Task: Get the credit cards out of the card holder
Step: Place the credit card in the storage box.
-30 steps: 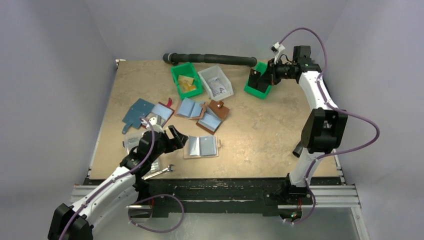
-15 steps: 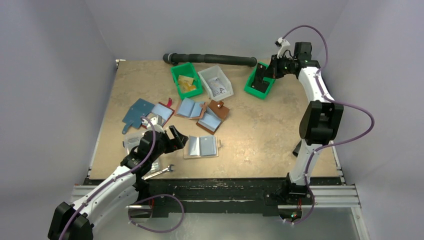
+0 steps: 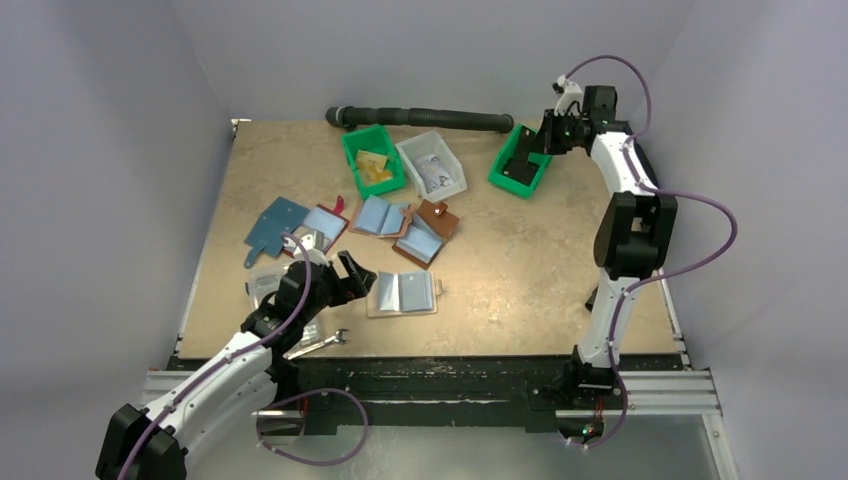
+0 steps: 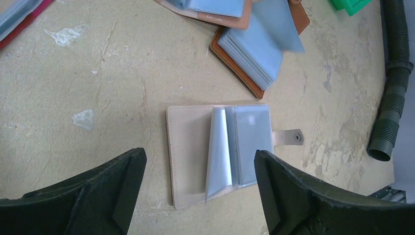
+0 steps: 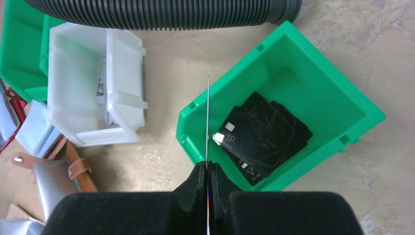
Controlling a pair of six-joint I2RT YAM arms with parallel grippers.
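Note:
The card holder (image 4: 195, 152) is a beige case lying open on the table, its clear sleeves (image 4: 244, 142) fanned up and its snap tab pointing right. My left gripper (image 4: 199, 159) hangs open just above its near edge with nothing between the fingers; the overhead view shows that gripper (image 3: 350, 275) left of the holder (image 3: 402, 293). My right gripper (image 5: 207, 166) is shut on a thin credit card (image 5: 208, 117) seen edge-on, held over the near rim of a green bin (image 5: 342, 105). Several black credit cards (image 5: 264, 134) lie in that bin.
A white bin (image 3: 431, 165) and a second green bin (image 3: 372, 160) stand at the back beside a black ribbed hose (image 3: 430, 118). Brown wallets with blue lining (image 3: 420, 232) and a blue-grey folder (image 3: 272, 228) lie mid-table. A wrench (image 3: 325, 343) rests near the front edge.
The right arm's wrist has swung a little back and down over the far green bin, still shut on its card. The left arm has not moved.

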